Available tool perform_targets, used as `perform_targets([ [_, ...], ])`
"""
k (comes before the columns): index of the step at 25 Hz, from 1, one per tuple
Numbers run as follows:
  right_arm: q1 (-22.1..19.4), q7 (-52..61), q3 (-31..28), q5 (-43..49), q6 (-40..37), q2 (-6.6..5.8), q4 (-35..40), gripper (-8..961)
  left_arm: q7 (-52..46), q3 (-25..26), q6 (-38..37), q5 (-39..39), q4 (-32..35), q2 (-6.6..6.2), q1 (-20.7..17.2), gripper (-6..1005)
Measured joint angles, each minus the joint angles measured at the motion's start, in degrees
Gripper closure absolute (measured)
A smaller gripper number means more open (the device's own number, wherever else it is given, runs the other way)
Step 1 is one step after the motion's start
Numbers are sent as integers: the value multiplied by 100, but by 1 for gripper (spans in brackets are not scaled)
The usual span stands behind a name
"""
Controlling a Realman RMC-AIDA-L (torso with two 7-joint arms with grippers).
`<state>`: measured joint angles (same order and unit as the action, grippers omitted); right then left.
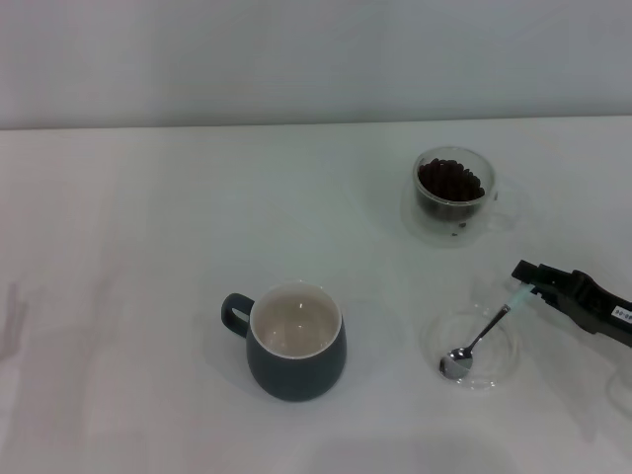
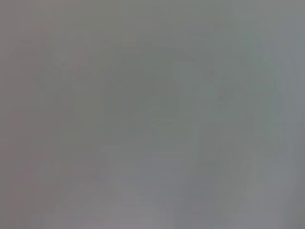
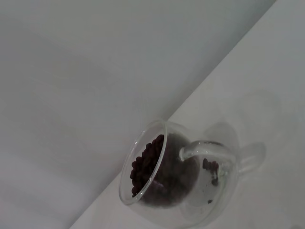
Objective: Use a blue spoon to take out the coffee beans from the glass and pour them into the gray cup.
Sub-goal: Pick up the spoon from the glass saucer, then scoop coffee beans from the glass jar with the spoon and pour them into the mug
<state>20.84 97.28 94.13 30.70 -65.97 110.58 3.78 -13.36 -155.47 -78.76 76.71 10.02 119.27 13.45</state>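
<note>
The dark blue-gray cup (image 1: 294,341) stands empty at the table's centre front, its handle to the left. The clear glass (image 1: 453,195) with dark coffee beans (image 1: 450,180) stands at the back right; it also shows in the right wrist view (image 3: 181,176) with its beans (image 3: 150,164). The blue spoon (image 1: 482,338) lies with its metal bowl on a flat clear saucer (image 1: 472,349). My right gripper (image 1: 524,280) comes in from the right edge and is at the spoon's pale blue handle end. My left gripper is out of view.
The white table (image 1: 128,257) runs back to a pale wall. The left wrist view shows only a plain grey blur.
</note>
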Motion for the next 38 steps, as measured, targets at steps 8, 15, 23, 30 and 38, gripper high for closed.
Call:
perform_targets([
  [8,-32,-7,-57,-20,-44,38,1,805,0,-2,-23,11,-7,0,-26,254],
  [15,-138,-16,-83,-320,-305,93,34,805,0,-2,-27,11,-43,0,-36,254],
  [23,-223,-111,-232,-795,-692,78,149,806,0,-1,-27,10,-45,0,-49,254],
  [30,-140,-962,-1397,-825,-1048,87,679,805,0,-1,-24,20,-45,-1,-39,254],
  [38,564,-2803,-1687,-703,-173,94,1088,807,0,-1,-24,20,-12,0,-2,254],
])
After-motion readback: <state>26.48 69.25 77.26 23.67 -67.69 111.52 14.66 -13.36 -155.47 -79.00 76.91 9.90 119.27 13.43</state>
